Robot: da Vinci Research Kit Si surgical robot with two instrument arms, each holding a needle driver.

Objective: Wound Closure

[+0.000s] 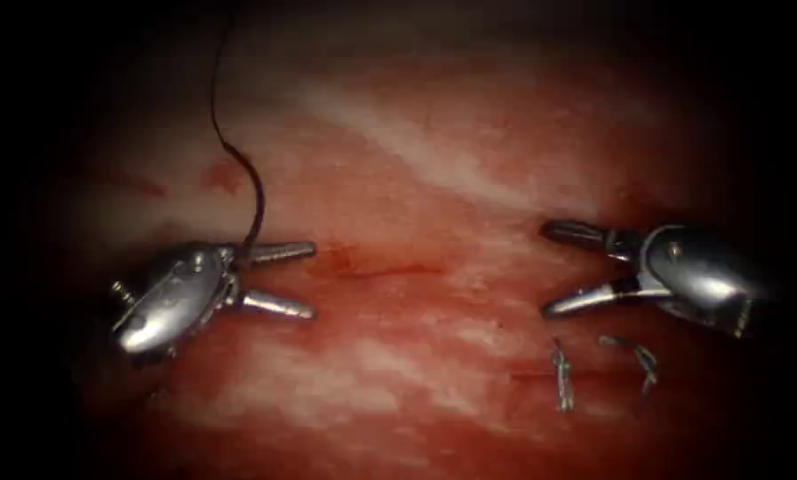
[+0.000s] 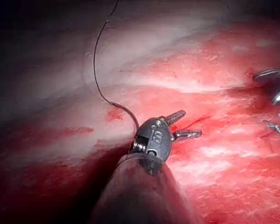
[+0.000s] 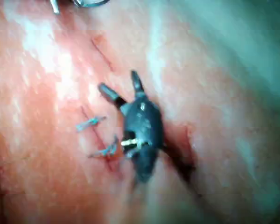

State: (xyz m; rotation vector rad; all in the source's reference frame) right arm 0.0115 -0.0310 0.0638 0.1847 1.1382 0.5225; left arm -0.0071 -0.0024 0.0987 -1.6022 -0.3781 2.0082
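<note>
My left tool (image 1: 311,281) sits at the left end of a short red slit (image 1: 389,268) in the tissue (image 1: 434,160). Its jaws stand open with nothing between them, as the left wrist view confirms (image 2: 192,124). Dark thread (image 1: 216,98) comes down from above and thickens into a curved dark piece, apparently the needle (image 1: 258,200) (image 2: 126,112). That piece lies on the tissue and ends behind the left tool's wrist. My right tool (image 1: 546,270) (image 3: 117,80) is right of the slit, jaws open and holding nothing.
Two knotted stitches with short cut ends (image 1: 561,378) (image 1: 638,356) lie just below the right tool, across a faint line in the tissue (image 3: 91,122). Red fluid (image 1: 223,174) stains the tissue around the slit and left of the thread.
</note>
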